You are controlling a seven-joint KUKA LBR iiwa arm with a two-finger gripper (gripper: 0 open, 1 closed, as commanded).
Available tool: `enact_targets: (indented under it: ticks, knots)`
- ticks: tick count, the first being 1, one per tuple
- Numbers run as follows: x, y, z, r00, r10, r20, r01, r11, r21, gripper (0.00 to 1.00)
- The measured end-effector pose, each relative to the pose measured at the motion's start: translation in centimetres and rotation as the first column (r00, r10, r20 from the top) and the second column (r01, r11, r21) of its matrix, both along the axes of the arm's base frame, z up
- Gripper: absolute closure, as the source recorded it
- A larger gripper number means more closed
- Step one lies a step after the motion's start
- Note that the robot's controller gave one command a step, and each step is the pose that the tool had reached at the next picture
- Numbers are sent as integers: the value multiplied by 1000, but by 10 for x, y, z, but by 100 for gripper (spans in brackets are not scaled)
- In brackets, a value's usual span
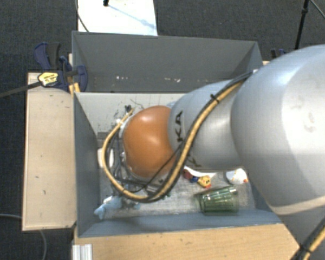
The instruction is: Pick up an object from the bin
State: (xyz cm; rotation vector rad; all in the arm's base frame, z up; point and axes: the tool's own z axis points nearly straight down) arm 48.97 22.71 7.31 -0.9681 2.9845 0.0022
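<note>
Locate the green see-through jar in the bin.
The green jar lies on its side by the bin's near wall, right of centre, just below a small yellow piece.

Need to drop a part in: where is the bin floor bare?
Bare: a floor strip between the pale blue thing at front left and the green jar on its side; another between the orange cover and the back wall. Crowded: red, yellow and white bits behind the jar.
</note>
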Motion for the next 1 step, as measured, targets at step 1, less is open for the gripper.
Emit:
enact_targets:
  ticks: [1]
  knots:
    - [0,0,5,1000,-2,-1,2,1000,0,100]
